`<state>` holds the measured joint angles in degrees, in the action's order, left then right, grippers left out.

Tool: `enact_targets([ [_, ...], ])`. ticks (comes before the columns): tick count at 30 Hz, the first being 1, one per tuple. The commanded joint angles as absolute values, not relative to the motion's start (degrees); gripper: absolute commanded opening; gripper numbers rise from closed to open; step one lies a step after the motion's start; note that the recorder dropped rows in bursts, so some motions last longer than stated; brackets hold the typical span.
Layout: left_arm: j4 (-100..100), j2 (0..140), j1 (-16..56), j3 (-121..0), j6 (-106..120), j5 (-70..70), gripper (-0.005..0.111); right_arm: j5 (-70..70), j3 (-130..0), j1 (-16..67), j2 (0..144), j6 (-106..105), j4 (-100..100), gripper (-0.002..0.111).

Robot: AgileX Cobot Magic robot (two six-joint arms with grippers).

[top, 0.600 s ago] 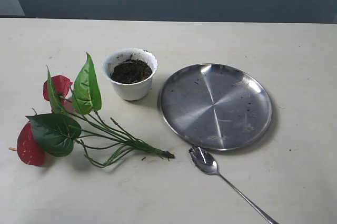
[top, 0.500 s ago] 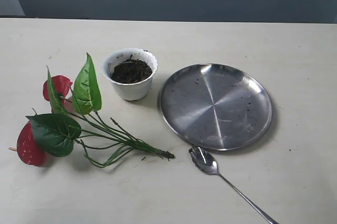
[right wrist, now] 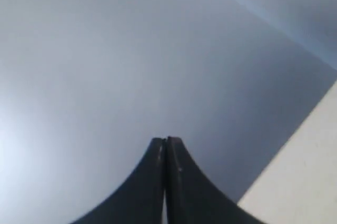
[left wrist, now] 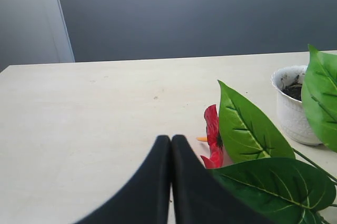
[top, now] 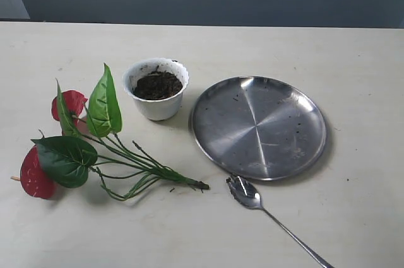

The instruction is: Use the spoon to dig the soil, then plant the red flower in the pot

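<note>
Both claws are pinched closed on nothing: the left gripper (left wrist: 170,138) is held up off the table near the red flower (left wrist: 213,140), while the right gripper (right wrist: 166,139) just faces a grey wall. Only the exterior view shows the spoon (top: 247,194) at the steel plate's (top: 218,139) 6 o'clock. White pot (top: 156,89) of soil (top: 156,84) sits at the plate's 9 o'clock, flower at the pot's 7 o'clock; no writing readable anywhere.

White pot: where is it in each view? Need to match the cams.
Exterior view: the white pot stands left of centre, upright, soil inside, apart from the steel plate on its right.
Left wrist view: pot at the right edge, partly behind a green leaf.
Right wrist view: not in it.
Shared landmark: the red flower beside the pot.
</note>
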<state>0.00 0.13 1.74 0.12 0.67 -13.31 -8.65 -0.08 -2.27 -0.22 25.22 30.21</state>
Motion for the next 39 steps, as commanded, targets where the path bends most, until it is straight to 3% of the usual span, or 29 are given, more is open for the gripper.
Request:
enact_targets([
  [1, 0.0, 0.0, 1.8, 0.0, 0.4, -13.3, 0.000, 7.5, -5.5, -0.9, 0.0, 28.1, 17.7, -0.001],
  [5, 0.0, 0.0, 1.8, 0.0, 0.4, -13.3, 0.000, 19.7, -21.6, -0.6, 6.5, 3.6, 18.0, -0.001],
  [10, 0.0, 0.0, 1.8, 0.0, 0.4, -13.3, 0.000, 42.5, -46.5, -1.7, 27.5, -27.3, 26.3, -0.001],
  [15, 0.0, 0.0, 1.8, 0.0, 0.4, -13.3, 0.000, 58.3, -67.5, 2.0, 48.1, -27.8, 27.3, -0.001],
  [19, 0.0, 0.0, 1.8, 0.0, 0.4, -13.3, 0.000, 66.0, -75.5, 7.2, 61.0, -27.7, 23.4, -0.001],
  [26, 0.0, 0.0, 1.8, 0.0, 0.4, -13.3, 0.000, 70.0, -70.6, 25.9, 78.0, -19.2, 9.5, -0.001],
  [32, 0.0, 0.0, 1.8, 0.0, 0.4, -13.3, 0.000, 66.5, -58.8, 40.5, 82.6, -14.2, 10.0, -0.001],
  [39, 0.0, 0.0, 1.8, 0.0, 0.4, -13.3, 0.000, 60.7, -46.7, 46.8, 82.6, -13.2, 10.4, 0.002],
])
